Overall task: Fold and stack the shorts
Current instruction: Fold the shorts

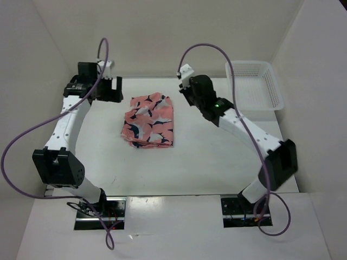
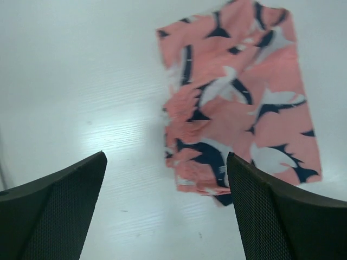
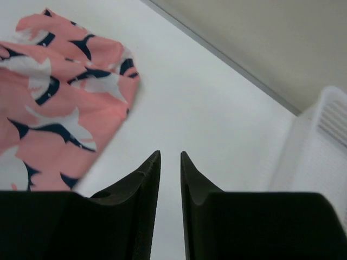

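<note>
top external view: white table (image 1: 206, 157) boxed in by pale walls (image 1: 162, 32); white mesh basket (image 1: 255, 86) at upper right.
shorts: the shorts (image 1: 149, 121) lie in a rumpled, roughly rectangular bundle near the frame's centre, between both arms.
left claw: left gripper (image 2: 165, 157) spread wide, holding nothing, by the shorts' left edge.
right claw: right gripper (image 3: 170, 154) nearly pressed together, narrow slit, nothing in it, over bare table.

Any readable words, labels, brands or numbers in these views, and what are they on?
No text can be read in any view.
shorts: shark print only, no lettering.
white basket: no label visible.
right arm: only a green light, no legible marking.
</note>
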Robot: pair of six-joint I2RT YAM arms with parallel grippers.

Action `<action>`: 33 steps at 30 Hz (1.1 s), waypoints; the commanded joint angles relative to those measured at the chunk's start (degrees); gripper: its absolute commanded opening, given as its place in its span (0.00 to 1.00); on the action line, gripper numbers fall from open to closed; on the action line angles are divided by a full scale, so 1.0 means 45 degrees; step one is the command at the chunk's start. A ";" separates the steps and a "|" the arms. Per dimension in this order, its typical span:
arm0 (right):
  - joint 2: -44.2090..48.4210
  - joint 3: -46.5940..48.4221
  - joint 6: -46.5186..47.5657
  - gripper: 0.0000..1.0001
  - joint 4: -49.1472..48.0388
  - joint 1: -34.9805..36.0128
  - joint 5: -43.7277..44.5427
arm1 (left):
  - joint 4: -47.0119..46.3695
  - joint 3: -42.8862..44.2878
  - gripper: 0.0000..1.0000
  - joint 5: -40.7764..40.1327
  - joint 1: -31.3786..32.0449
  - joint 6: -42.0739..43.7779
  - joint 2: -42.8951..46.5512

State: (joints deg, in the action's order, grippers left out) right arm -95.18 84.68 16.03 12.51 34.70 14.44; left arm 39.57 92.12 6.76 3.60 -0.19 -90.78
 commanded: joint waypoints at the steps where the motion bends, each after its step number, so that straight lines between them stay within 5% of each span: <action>1: 0.2297 -0.2578 0.0832 0.26 0.1337 -0.0365 -0.0335 | -0.0159 -0.0876 0.98 -0.0057 -0.1845 0.0041 0.0270; 11: 0.6285 -0.6240 0.0031 0.30 0.1205 -0.2904 -0.0317 | -0.0511 -0.3671 1.00 0.1522 -0.4820 0.0041 0.2106; 33: 0.8844 -0.8116 -0.0047 0.33 0.1204 -0.3570 -0.0669 | -0.0942 -0.5978 1.00 0.0430 -0.5233 0.0041 0.3377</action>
State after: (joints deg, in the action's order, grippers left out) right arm -58.04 48.73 15.51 18.85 18.81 11.53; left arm 36.77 65.73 8.84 -19.59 -0.21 -77.82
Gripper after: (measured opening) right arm 0.326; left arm 0.998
